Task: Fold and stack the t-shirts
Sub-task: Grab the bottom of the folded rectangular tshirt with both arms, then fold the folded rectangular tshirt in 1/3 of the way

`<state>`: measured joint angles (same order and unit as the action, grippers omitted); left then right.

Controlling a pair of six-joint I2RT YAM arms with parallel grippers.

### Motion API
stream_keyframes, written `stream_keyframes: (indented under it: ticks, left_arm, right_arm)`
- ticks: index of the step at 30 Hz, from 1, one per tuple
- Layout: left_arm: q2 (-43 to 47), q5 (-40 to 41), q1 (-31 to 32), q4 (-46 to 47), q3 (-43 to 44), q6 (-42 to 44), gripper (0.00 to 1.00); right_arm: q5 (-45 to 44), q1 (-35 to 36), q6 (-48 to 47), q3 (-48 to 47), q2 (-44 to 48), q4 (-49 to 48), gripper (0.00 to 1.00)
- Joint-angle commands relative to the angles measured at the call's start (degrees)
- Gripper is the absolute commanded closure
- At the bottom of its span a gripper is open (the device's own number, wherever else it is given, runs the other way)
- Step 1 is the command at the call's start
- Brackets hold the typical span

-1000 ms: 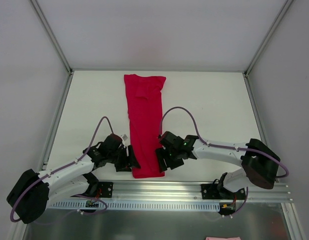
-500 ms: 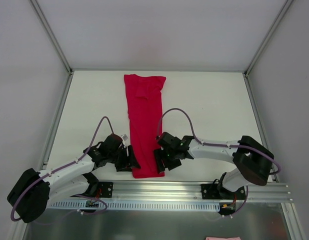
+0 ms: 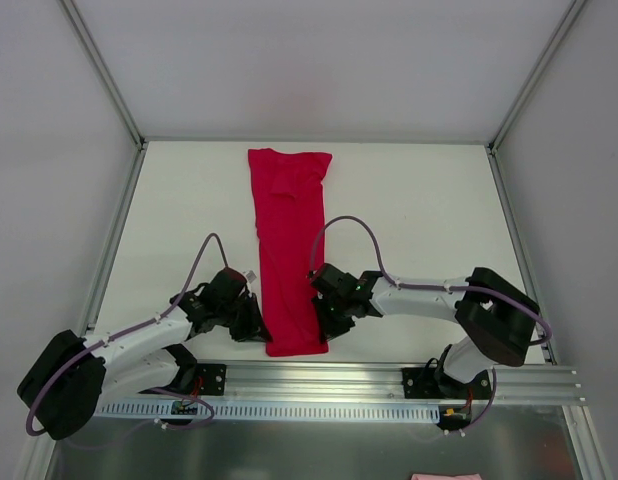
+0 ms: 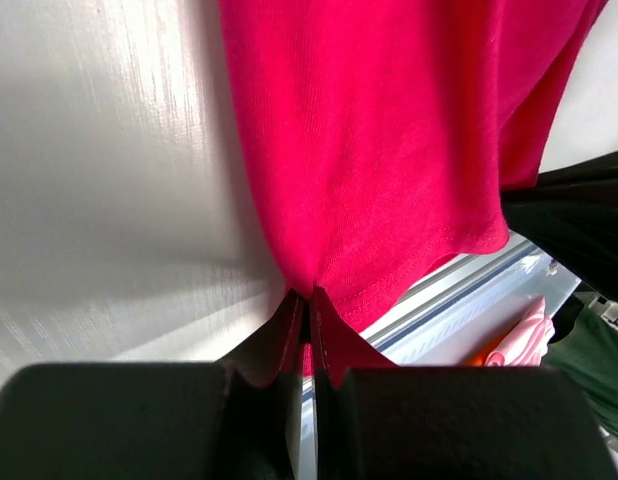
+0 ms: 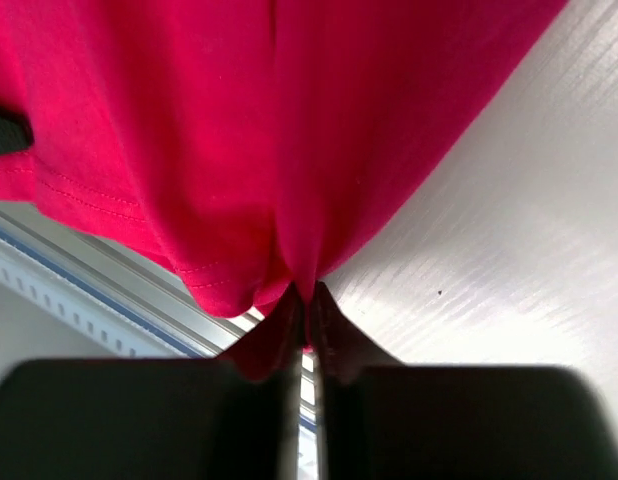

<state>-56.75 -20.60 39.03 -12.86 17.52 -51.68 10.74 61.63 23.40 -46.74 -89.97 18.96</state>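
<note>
Top external view: a crimson-red t-shirt (image 3: 290, 240), folded lengthwise into a long narrow strip, lies flat on the white table (image 3: 429, 230). It runs from the far edge down to the near edge, a little left of centre, and its near end stops just short of the aluminium rail (image 3: 369, 372) that carries both arm bases. The two arms reach in low from either side of that near end. The left gripper (image 3: 257, 325) meets the strip's left edge close to the near corner, and the right gripper (image 3: 324, 322) meets the right edge almost directly opposite. Seen from the left wrist, the dark fingers (image 4: 279, 345) are pressed together with a pinch of red fabric caught between their tips, right at the hemmed corner, and the cloth gathers into a small peak there while the rest spreads flat over the table. From the right wrist, that arm's fingers (image 5: 339, 345) are likewise closed tight on a fold of the shirt's side edge just above the stitched hem, with the fabric drawn into a crease at the grip. Purple cables (image 3: 344, 225) loop above both forearms.
</note>
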Motion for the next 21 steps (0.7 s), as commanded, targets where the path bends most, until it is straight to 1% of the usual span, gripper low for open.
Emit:
stream_keyframes:
  ticks: [1,3,5,7,9,13,16,17,21]
  left_arm:
    - [0.3,-0.6,0.4,-0.8,1.9,0.7,1.00]
    - [2.4,0.7,0.4,-2.2,2.6,1.5,1.00]
    - [6.9,2.9,0.3,-5.8,4.0,2.3,1.00]
    - [8.3,3.9,0.4,-10.0,6.8,3.3,1.00]
    - [9.0,4.0,0.3,-12.3,9.1,5.3,1.00]
    - [8.1,4.2,0.4,-15.3,14.6,7.6,1.00]
    - [5.9,4.7,0.3,-14.6,16.1,9.1,1.00]
    - [3.9,5.0,0.3,-14.5,17.2,9.4,1.00]
    - [1.6,6.4,0.3,-13.2,19.0,10.2,1.00]
  right_arm:
    - [-0.2,-0.2,0.2,-1.9,-0.2,-0.6,0.99]
    - [-0.6,-0.1,0.1,-1.9,0.0,-0.1,0.99]
    - [-1.1,-0.2,-0.5,-2.3,0.1,1.2,0.99]
    - [-1.4,-0.3,-1.9,-3.6,0.5,2.6,0.99]
    - [-2.4,-0.4,-3.1,-4.8,1.5,5.5,0.99]
    - [-4.9,-1.6,-6.3,-9.1,4.1,10.4,0.99]
    - [-5.6,-3.8,-9.2,-10.8,5.1,12.8,0.99]
    - [-5.8,-4.9,-9.8,-11.2,5.4,13.1,0.99]
    - [-7.2,-8.0,-12.9,-13.5,6.5,15.3,0.99]
